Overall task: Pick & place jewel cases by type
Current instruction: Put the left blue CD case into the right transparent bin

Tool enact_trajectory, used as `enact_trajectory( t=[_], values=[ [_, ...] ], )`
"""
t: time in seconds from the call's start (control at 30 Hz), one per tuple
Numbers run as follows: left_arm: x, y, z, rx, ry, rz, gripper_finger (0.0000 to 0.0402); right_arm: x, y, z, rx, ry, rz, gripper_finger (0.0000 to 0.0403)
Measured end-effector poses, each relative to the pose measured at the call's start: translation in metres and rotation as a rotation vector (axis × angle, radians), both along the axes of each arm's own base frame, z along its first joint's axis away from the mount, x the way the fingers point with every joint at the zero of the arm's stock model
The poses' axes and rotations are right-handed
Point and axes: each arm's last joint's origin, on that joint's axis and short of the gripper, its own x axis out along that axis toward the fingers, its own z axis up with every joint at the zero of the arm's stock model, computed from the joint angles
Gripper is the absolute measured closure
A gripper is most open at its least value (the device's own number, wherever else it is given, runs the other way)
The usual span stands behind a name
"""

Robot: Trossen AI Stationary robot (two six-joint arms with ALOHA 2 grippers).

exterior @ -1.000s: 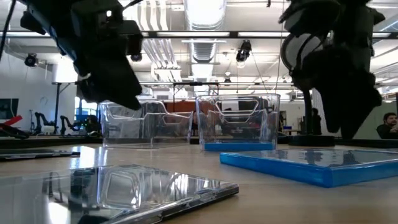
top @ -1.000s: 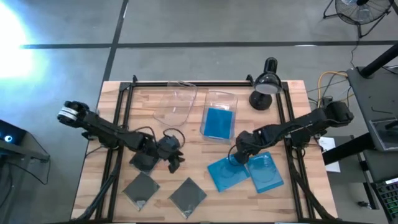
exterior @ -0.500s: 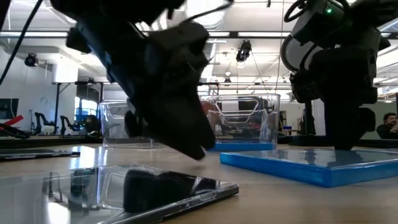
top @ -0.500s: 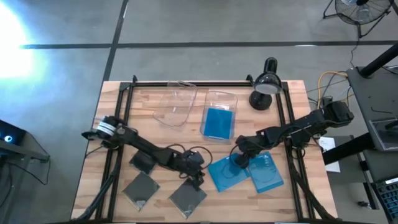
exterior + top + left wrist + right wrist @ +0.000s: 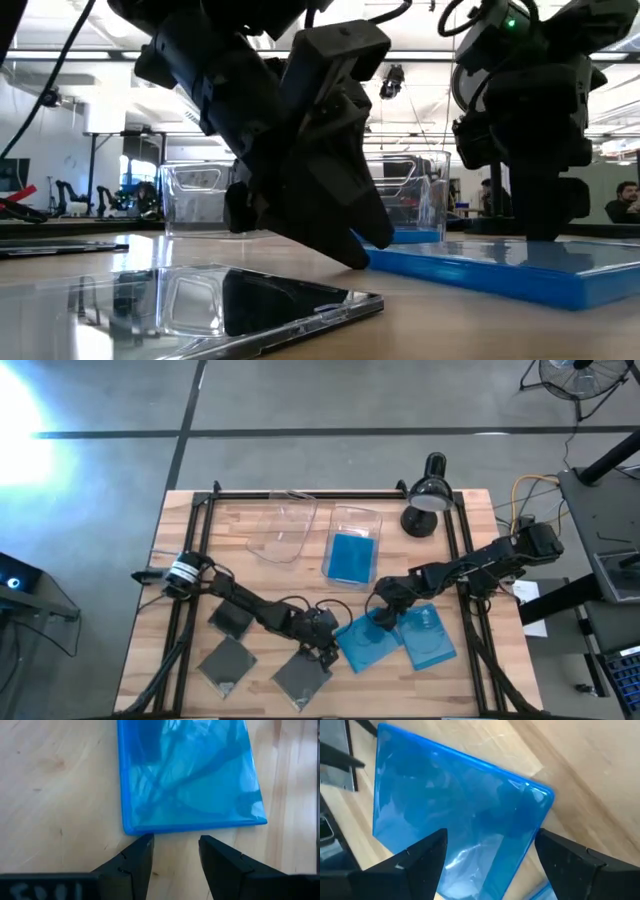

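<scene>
Two translucent blue jewel cases lie flat near the table's right front: one (image 5: 362, 640), the other (image 5: 430, 637) partly overlapping it. A third blue case (image 5: 350, 556) lies in a clear bin. Three dark cases (image 5: 232, 620) (image 5: 228, 662) (image 5: 302, 676) lie flat at the left front. My left gripper (image 5: 327, 650) is open, low at the first blue case's left edge (image 5: 190, 826), its fingers just short of it. My right gripper (image 5: 383, 616) is open wide over the same case (image 5: 460, 815). My right gripper points down at the blue case's top face near its far right corner (image 5: 540, 795). Its two fingers are spread over the flat face; I cannot tell whether the tips touch it. The case lies flat on the table.
Two clear bins stand at the table's far side: one (image 5: 281, 526) without cases in it, one (image 5: 353, 520) with the blue case. A black desk lamp (image 5: 428, 495) stands at the far right. Black rails (image 5: 190, 560) run along the table's sides.
My left gripper has swung from beside the dark case at the left toward the table's right and near edge, and has come down low at the blue case's left edge. My right gripper has sunk a little toward the blue case.
</scene>
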Motion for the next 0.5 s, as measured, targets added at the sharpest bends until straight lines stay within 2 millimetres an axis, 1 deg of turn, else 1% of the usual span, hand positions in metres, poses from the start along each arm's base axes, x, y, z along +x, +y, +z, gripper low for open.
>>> enact_trajectory(
  t=[0.1, 0.2, 0.3, 0.37, 0.43, 0.5],
  values=[
    [-0.005, 0.001, -0.003, 0.021, 0.035, -0.018, 0.0255, -0.001, 0.002, 0.011, 0.027, -0.019, 0.05, 0.0112],
    [-0.01, 0.001, -0.008, 0.017, 0.087, -0.037, 0.0255, -0.001, 0.004, 0.032, 0.068, -0.095, 0.075, 0.0112],
    [-0.013, 0.0, -0.011, 0.022, 0.098, -0.032, 0.0255, -0.002, 0.002, 0.044, 0.061, -0.158, 0.054, 0.0113],
    [-0.013, 0.0, -0.011, 0.024, 0.093, -0.024, 0.0255, 0.003, 0.002, 0.055, 0.049, -0.252, 0.026, 0.0113],
    [-0.012, 0.001, -0.01, 0.033, 0.08, -0.013, 0.0255, 0.002, 0.002, 0.057, 0.043, -0.263, 0.004, 0.0113],
    [-0.011, 0.001, -0.01, 0.046, 0.071, -0.009, 0.0255, 0.008, 0.003, 0.055, 0.063, -0.294, -0.02, 0.0113]
  ],
)
